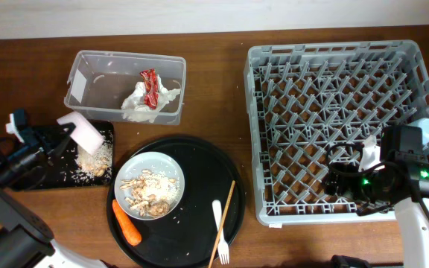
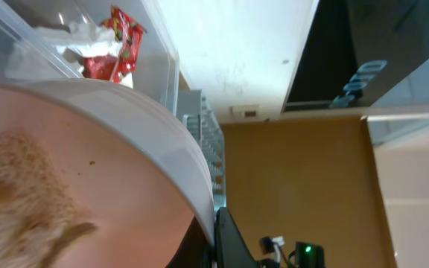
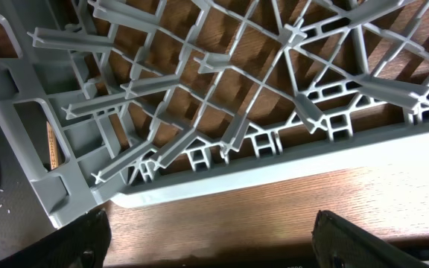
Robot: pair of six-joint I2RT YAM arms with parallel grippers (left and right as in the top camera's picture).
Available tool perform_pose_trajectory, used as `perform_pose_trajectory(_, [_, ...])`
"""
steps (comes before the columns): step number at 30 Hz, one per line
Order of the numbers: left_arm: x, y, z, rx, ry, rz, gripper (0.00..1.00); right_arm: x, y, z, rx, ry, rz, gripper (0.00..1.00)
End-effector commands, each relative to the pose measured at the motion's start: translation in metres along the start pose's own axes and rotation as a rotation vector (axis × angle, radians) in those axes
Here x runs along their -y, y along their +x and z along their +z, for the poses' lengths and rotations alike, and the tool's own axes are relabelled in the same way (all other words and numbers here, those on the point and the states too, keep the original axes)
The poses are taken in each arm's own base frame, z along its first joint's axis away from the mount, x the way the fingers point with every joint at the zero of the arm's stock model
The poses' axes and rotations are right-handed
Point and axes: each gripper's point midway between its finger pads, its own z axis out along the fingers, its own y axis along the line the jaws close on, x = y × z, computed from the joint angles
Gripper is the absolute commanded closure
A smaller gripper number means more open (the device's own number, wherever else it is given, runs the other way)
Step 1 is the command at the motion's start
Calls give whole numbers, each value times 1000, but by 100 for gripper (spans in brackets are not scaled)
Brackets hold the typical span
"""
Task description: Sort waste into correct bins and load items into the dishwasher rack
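While tilted, bowl (image 1: 85, 134) over tray (image 1: 53, 177)

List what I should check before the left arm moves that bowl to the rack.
1. Grip: left gripper clamped on the bowl: ok.
2. Bowl tipped over the black tray, with crumbs lying in the tray: ok.
3. Bowl emptied: not ok, the left wrist view shows crumbs inside.
4. The right gripper open and empty: ok.
5. Free slots in the rack: ok.
6. Right arm out of the way: not ok, it hangs over the rack's near right corner.
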Motion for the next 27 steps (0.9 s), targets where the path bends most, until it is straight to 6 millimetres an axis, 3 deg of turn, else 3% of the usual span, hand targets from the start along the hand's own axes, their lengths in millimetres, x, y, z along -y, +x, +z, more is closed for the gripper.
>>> perform_pose_trajectory(1, [6,-8,-14,61,51,4,100,-1,3,1,-2,-6,1,9])
perform_pose_trajectory(7, [8,-11,-16,70,71,-31,99,-1,3,1,-2,-6,1,9])
perform_pose_trajectory(8, [18,-10,-17,84,120,-54,100,-1,3,1,-2,-6,1,9])
perform_pose_trajectory(9, [13,-14,-17,83,98,18,99,-1,3,1,-2,-6,1,10])
perform_pose_trajectory(10, [0,-12,-15,64,54,-80,100,-2,3,1,-2,-6,1,9])
perform_pose_trajectory(11, [-1,-12,-15,64,54,-75,100,-1,3,1,-2,-6,1,10])
perform_pose_trajectory(12, [5,-7,-15,63,78,-177,100,-1,3,1,-4,-6,1,9])
perform_pose_trajectory(13, [13,-10,-17,84,122,-106,100,-1,3,1,-4,-6,1,10])
perform_pose_trajectory(17, [14,-6,-16,78,119,-130,99,-2,3,1,-3,-6,1,9])
perform_pose_trajectory(18, [12,3,-12,50,81,-109,99,-2,3,1,-2,-6,1,10])
perform_pose_trajectory(22, [45,62,22,-162,-33,77,100,-1,2,1,0,-3,0,9])
perform_pose_trajectory(24, [57,102,48,-332,-90,182,99,-1,2,1,-1,-3,0,9])
perform_pose_trajectory(25, [57,135,70,-482,-121,234,100,-1,2,1,-1,-3,0,9])
perform_pose_trajectory(27, [53,182,103,-696,-136,348,100,-1,2,1,-1,-3,0,9])
